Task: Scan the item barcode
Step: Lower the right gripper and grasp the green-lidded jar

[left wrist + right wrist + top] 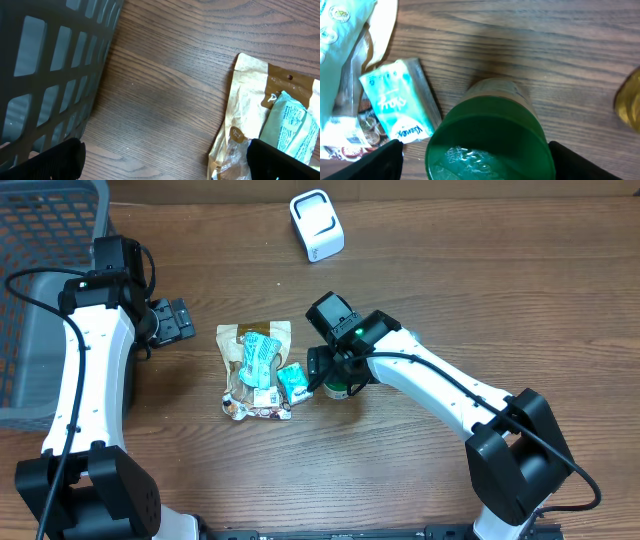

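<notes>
Three packets (258, 358), one jar (338, 389), one scanner (316, 224)

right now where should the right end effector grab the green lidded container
Grip the round green lid across its width, coming straight down from above. The container stands upright on the table, and the right end effector hangs over it with open jaws either side. Keep clear of the teal packet beside it.

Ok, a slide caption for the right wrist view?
Open end effector straddling a green-lidded jar, teal pack beside it on wood table.
</notes>
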Available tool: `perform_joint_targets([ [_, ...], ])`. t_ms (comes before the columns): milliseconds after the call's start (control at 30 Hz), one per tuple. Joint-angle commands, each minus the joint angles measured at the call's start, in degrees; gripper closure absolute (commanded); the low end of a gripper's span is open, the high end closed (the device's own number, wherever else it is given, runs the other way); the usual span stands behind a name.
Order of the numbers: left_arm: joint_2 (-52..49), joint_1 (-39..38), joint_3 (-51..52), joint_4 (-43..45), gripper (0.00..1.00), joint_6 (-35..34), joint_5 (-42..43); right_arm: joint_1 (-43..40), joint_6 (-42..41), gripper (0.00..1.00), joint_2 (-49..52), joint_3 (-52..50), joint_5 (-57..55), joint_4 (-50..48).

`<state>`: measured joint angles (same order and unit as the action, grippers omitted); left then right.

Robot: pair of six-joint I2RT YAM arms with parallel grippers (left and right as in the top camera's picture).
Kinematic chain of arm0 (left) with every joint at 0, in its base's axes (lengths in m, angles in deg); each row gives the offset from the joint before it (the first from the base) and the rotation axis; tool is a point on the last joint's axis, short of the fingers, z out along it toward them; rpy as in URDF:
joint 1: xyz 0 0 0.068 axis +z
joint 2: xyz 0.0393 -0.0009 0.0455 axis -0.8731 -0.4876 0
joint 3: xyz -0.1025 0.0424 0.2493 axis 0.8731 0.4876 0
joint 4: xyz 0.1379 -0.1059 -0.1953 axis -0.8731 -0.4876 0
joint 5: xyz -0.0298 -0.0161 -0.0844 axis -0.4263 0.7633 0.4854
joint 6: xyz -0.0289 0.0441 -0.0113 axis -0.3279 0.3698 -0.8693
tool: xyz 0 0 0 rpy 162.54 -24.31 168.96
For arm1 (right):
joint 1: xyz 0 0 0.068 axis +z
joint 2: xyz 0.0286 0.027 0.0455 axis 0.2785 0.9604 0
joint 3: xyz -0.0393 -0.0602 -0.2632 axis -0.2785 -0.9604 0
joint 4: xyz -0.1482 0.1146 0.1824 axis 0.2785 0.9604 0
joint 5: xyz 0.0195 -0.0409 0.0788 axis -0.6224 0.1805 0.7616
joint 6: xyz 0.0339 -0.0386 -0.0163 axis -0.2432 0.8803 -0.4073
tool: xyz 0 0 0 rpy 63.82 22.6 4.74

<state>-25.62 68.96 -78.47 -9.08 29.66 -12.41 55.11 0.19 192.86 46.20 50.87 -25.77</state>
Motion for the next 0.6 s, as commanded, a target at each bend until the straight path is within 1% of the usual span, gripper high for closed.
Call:
perform_joint_targets([
  [0,0.9,0.1,-1.2,0.0,0.00,0.8,-0.7,-0.1,-5.9,0.22,0.1,0.7,0.3,0.2],
  [33,0.9,0.1,-1.2,0.0,0.01,0.8,-0.7,-0.1,-5.9,0.26,0.1,0.7,0.3,0.2],
  [167,0.9,0.1,-1.2,0.0,0.00,0.8,-0.7,-0.1,-5.9,0.32,0.1,0.7,-1.7,0.4],
  [267,0.9,0.1,-1.2,0.0,0.01,0.8,-0.7,-0.1,-5.7,0.33,0.1,0.7,-4.0,1.0],
  [300,0.9,0.1,-1.2,0.0,0.00,0.8,-0.7,-0.1,-1.2,0.32,0.1,0.7,-5.3,1.2],
  [467,0.9,0.1,-1.2,0.0,0.00,0.8,-0.7,-0.1,0.0,0.32,0.1,0.7,-5.3,1.6],
  [500,0.9,0.1,-1.2,0.0,0.01,0.8,-0.7,-0.1,0.0,0.32,0.1,0.7,-5.3,1.6],
  [533,0.9,0.1,-1.2,0.0,0.00,0.8,-0.7,-0.1,0.0,0.26,0.1,0.7,-5.3,1.6],
  [567,0.9,0.1,-1.2,0.0,0.00,0.8,-0.7,-0.1,0.0,0.12,0.1,0.7,-5.2,1.5],
])
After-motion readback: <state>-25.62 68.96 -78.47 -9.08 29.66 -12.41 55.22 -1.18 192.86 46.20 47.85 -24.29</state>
